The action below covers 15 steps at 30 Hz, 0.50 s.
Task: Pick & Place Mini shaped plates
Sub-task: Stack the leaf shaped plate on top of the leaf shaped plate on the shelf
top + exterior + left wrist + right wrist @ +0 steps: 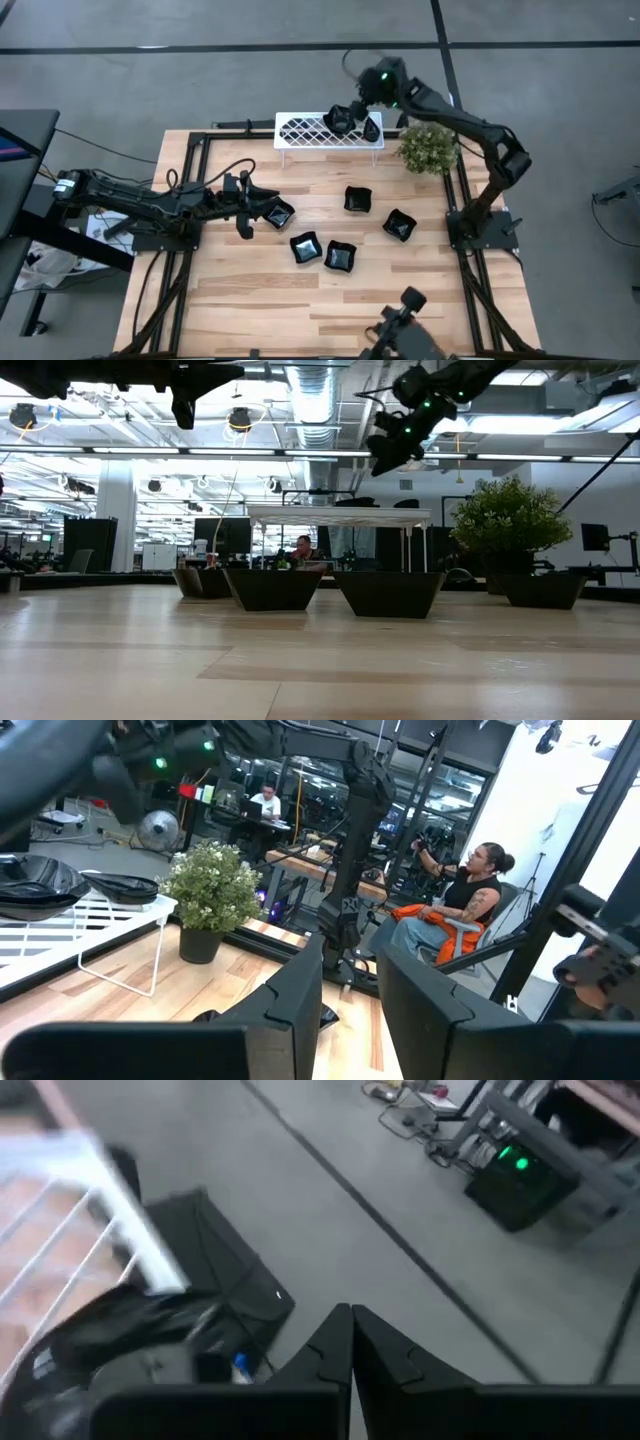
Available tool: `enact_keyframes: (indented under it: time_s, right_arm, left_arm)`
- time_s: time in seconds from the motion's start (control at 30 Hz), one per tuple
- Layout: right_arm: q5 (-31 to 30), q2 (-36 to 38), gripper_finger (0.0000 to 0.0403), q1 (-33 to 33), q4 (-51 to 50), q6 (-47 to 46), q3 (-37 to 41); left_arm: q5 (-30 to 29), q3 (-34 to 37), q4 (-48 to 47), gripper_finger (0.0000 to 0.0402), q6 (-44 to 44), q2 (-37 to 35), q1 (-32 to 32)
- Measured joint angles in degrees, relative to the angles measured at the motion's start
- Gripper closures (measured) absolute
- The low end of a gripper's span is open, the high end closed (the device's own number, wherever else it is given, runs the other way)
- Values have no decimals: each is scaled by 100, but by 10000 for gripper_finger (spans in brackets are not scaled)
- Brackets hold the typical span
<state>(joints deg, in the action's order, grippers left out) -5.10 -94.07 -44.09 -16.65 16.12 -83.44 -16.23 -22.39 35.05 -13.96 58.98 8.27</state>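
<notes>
Five mini shaped plates (339,256) lie loose mid-table, and the nearest one (278,213) sits just beside the left gripper (246,206), whose fingers stand parted and hold nothing. The right gripper (352,112) hangs clenched and empty at the far white rack (305,130), well apart from the loose plates.

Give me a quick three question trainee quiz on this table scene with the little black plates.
1. True or false: the right pincer is shut above the white rack.
2. How many black plates lie on the wooden table, off the rack? A) three B) five C) eight
3. Fill in: the potted plant stands beside the rack's ____ end.

Key: 1 true, its fingers meet. 2 B. 3 right, as the high view shows. The left pincer hovers by the leftmost plate.
</notes>
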Motion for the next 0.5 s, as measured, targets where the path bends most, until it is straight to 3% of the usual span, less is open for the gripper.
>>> enact_keyframes:
  time_s: [0.17,0.3,0.5]
  right_arm:
    - [1075,-112,403,-462,-354,-692,-247]
    - [1421,-363,403,-537,-797,-915,-600]
    - [1442,-1179,403,-421,-1477,-866,-1456]
  left_arm:
    - [0,0,1,300,-1,0,0]
    - [-2,0,8,300,0,-1,-1]
    - [0,0,17,300,-1,-2,-2]
